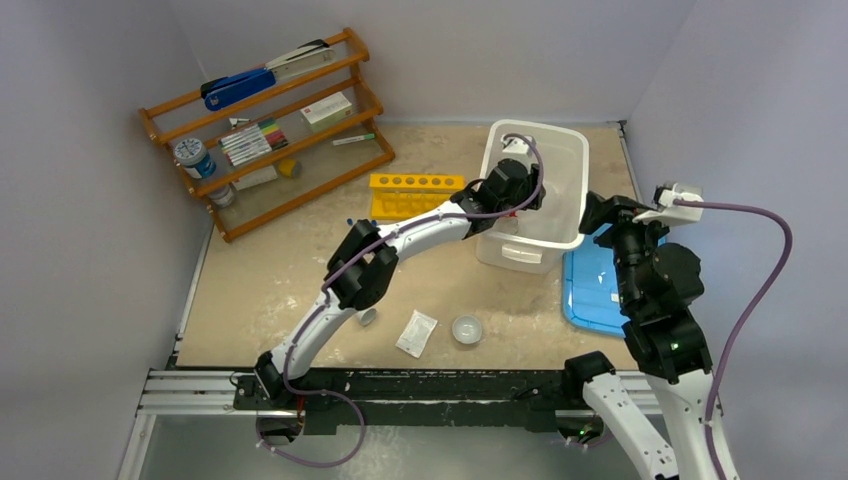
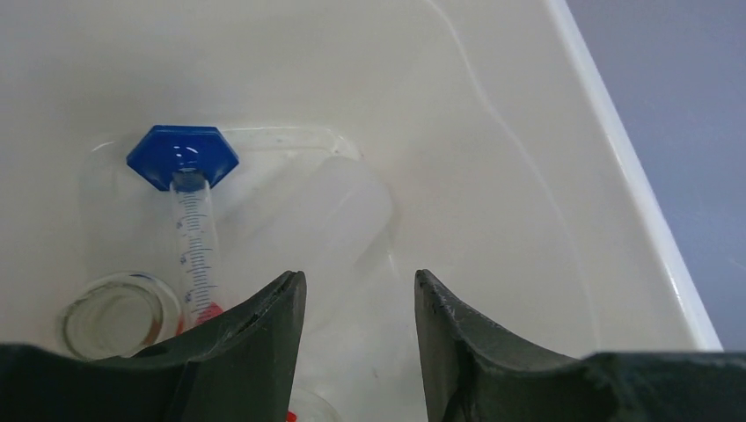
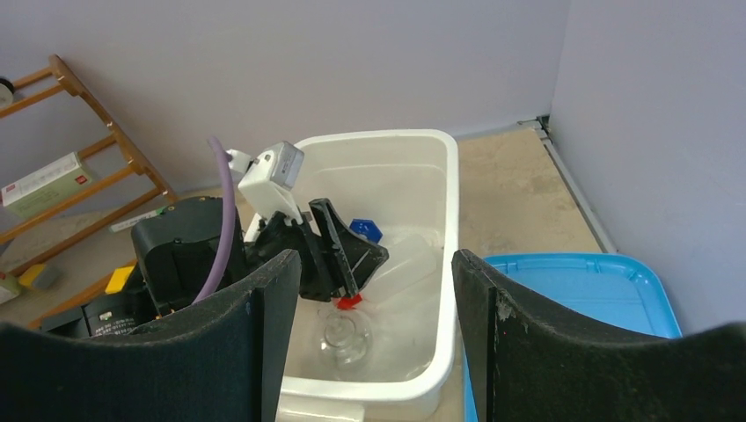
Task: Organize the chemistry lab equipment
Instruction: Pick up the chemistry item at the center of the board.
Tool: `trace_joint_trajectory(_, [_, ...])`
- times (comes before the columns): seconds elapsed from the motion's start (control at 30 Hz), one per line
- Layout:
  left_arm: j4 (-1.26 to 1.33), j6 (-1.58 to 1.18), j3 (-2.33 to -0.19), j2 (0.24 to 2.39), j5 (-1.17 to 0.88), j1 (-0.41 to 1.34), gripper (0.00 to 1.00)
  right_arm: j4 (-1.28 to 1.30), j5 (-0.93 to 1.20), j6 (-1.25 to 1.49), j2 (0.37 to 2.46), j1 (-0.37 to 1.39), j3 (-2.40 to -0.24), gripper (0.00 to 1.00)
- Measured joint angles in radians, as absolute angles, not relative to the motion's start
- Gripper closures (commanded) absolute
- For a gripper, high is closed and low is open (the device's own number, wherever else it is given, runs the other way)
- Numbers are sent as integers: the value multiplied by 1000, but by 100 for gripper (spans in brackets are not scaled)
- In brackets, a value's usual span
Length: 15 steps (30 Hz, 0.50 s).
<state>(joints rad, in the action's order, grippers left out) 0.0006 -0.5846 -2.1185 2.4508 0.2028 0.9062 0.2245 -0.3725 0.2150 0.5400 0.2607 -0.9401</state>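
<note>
**Desk:** Where's the gear?

**Me:** Most of what I can see is in the tub (image 1: pixel 565 135), at one o'clock on the counter (image 1: pixel 270 290) in my top view. The bottle (image 2: pixel 325 220) lies on its side on the tub floor. The tube (image 2: pixel 195 255) lies alongside it, its blue end close to the tub wall. A flask (image 2: pixel 114 316) sits just beside the tube at the tube's seven o'clock in my left wrist view. A bit of red shows near the left finger, too little for me to say what it belongs to.

**Desk:** Left jaws?

**Me:** Down inside the tub on the left arm (image 1: pixel 400 235). They are spread with nothing between them, and the bottle lies just past the gap.

**Desk:** Right jaws?

**Me:** Also spread and empty. They hang at three o'clock of the tub, over the far edge of the blue lid (image 1: pixel 592 295), and face the tub.

**Desk:** And outside the tub?

**Me:** The rack (image 1: pixel 415 193) stands near the tub at its nine o'clock. A dish (image 1: pixel 466 329) sits at six o'clock on the counter near the front edge. A packet (image 1: pixel 416 333) lies just beside the dish at its nine o'clock. The wooden shelf (image 1: pixel 265 130) is in the corner at ten o'clock.
</note>
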Motion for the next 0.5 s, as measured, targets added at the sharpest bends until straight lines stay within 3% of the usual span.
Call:
trace_joint_trajectory(0.33, [36, -576, -2112, 2421, 107, 942, 52, 253, -367, 225, 505, 261, -940, 33])
trace_joint_trajectory(0.5, [4, -507, -2075, 2268, 105, 1010, 52, 279, -337, 215, 490, 261, -964, 32])
